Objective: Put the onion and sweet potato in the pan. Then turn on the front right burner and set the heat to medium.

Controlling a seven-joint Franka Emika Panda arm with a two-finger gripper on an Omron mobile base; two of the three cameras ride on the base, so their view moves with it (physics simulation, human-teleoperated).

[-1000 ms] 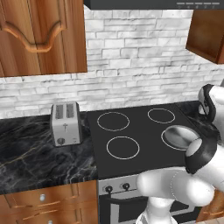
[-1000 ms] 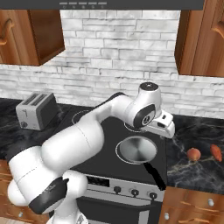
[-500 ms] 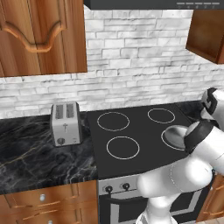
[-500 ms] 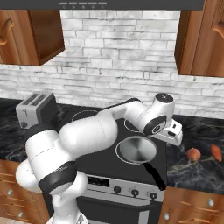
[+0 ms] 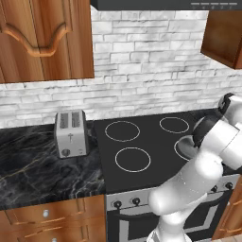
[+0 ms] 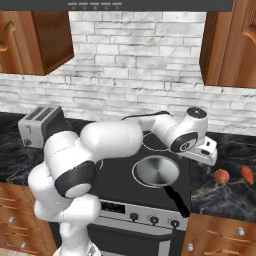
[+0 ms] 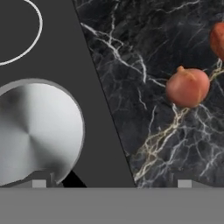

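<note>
1. The frying pan [image 6: 156,170] sits at the centre of the right base view, on the front right burner of the black glass cooktop [image 6: 120,172]. Its black handle [image 6: 176,200] runs toward the lower right, over the stove's front edge.
2. In the hand view the pan [image 7: 35,131] fills the lower left, its metal bowl bare.
3. The onion [image 6: 221,176] lies on the dark marble counter [image 6: 220,192] at the right of the right base view. It is near the pan but apart from it.
4. The sweet potato [image 6: 246,173] lies just beside the onion, nearer the right edge of that frame.
5. In the hand view the onion [image 7: 187,86] sits in the right half on the veined marble. The sweet potato [image 7: 217,39] is cut off by the upper right edge.
6. The gripper [image 6: 206,154] hovers right of centre in the right base view, above the seam between cooktop and counter.
7. Its jaws stand spread wide and hold nothing.
8. In the left base view the white arm [image 5: 203,179] rises from the lower right and hides most of the pan.
9. A silver toaster [image 5: 71,133] stands on the counter at the left of that view.
10. Stove knobs [image 6: 154,219] line the front panel below the cooktop.
11. No writing or brand mark can be read on the toaster, stove or pan.
</note>
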